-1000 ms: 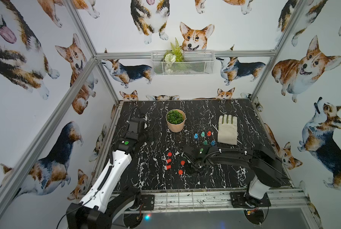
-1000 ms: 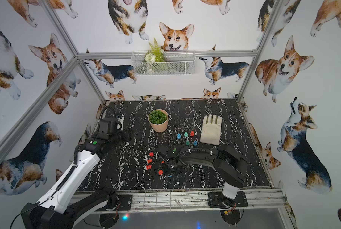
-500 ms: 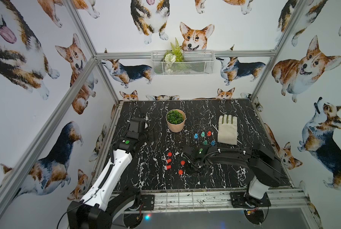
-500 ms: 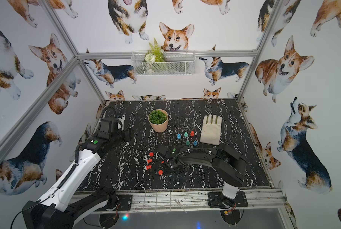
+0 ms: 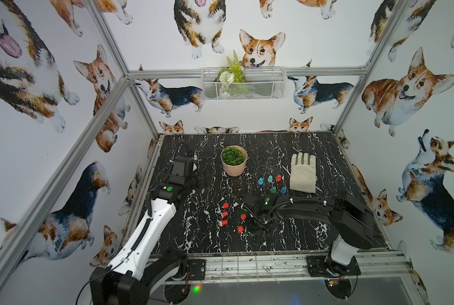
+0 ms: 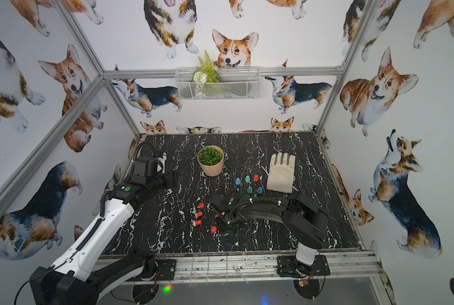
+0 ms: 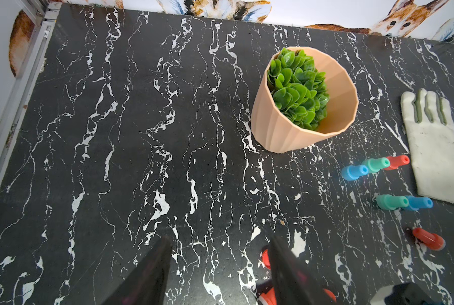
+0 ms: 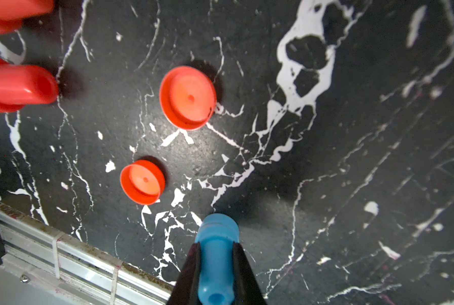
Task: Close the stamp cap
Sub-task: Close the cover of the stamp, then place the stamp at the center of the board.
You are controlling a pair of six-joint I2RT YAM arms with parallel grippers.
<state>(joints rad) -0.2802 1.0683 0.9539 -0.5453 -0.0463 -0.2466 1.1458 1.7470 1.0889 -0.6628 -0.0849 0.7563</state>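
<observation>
- The right claw (image 8: 216,248) is clamped tight on the narrow handle of a blue stamp (image 8: 216,229), whose wide end points at the tabletop (image 8: 352,158).
- The blue stamp is at the near centre of the tabletop, just right of two red caps (image 8: 187,97) that lie apart from it. Whether it touches the surface I cannot tell.
- Red stamps (image 8: 17,87) lie left of the caps.
- The left claw (image 7: 218,264) is about half open and holds nothing, over the far left area.
- A plant pot (image 5: 233,161), a glove (image 5: 303,173) and five coloured stamps (image 5: 270,179) sit farther back.
</observation>
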